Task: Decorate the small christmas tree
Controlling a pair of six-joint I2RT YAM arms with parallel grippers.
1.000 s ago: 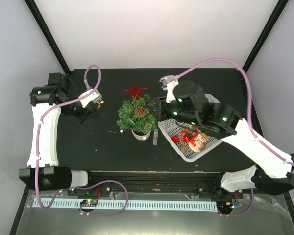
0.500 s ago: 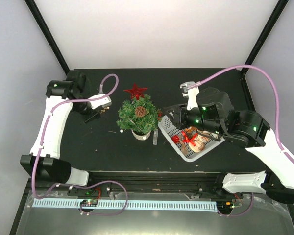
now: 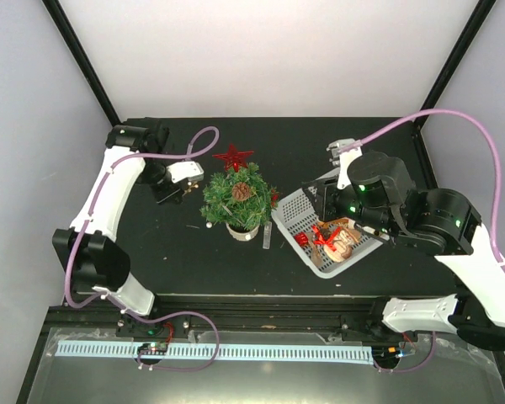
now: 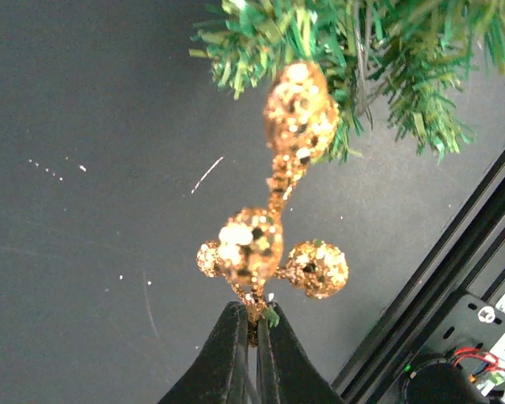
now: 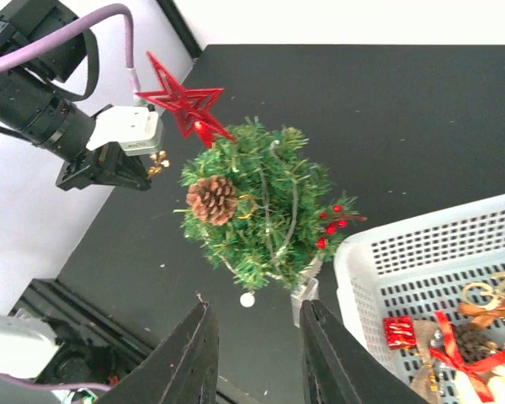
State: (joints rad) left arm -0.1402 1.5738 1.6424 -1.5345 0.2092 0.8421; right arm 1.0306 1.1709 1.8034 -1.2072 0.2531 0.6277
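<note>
Black table [image 3: 177,244]; left tool [image 4: 253,313] pinches gold sprig [image 4: 254,246] beside tree [image 3: 236,198]; right tool [image 5: 258,313] gapes empty.

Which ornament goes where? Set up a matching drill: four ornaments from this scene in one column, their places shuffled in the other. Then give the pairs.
Things
1. red star
2. pine cone
3. gold berry sprig
4. red gift box

Places
A. in the white basket
B. pinched in the left gripper
C. on the tip of the small christmas tree
D. among the tree's branches

Pairs: 1-C, 2-D, 3-B, 4-A
</note>
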